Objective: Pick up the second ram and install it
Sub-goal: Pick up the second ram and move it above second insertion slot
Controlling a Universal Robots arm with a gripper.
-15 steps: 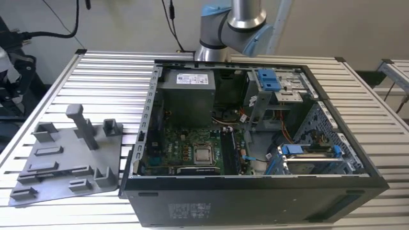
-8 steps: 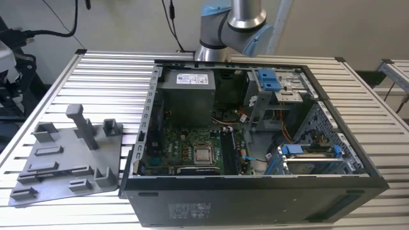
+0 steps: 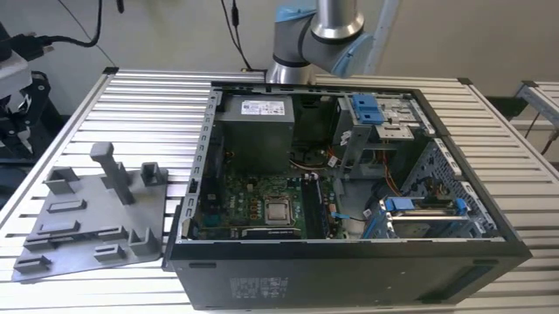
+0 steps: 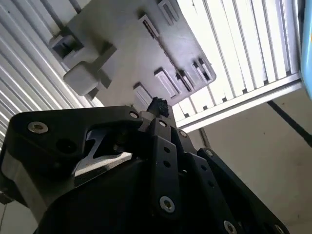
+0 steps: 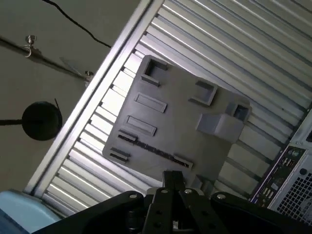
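My gripper (image 5: 171,179) hangs high above the grey fixture tray (image 5: 185,126), its fingers closed together with nothing between them; in the second wrist view the gripper (image 4: 158,104) shows the same meeting tips. A thin dark strip (image 5: 156,150) stands on edge in a long holder of the tray. It looks like the second ram, though I cannot be sure from this height. The green motherboard (image 3: 253,196) lies inside the open computer case (image 3: 349,268), with its long black slots (image 3: 312,208) beside the processor.
The tray (image 3: 88,222) lies on the slatted table at the exterior view's left, with upright posts (image 3: 114,170) on it. The arm (image 3: 319,33) rises behind the case. Blue drive brackets (image 3: 419,206) and cables fill the case's right side. Dark gear stands at the far left.
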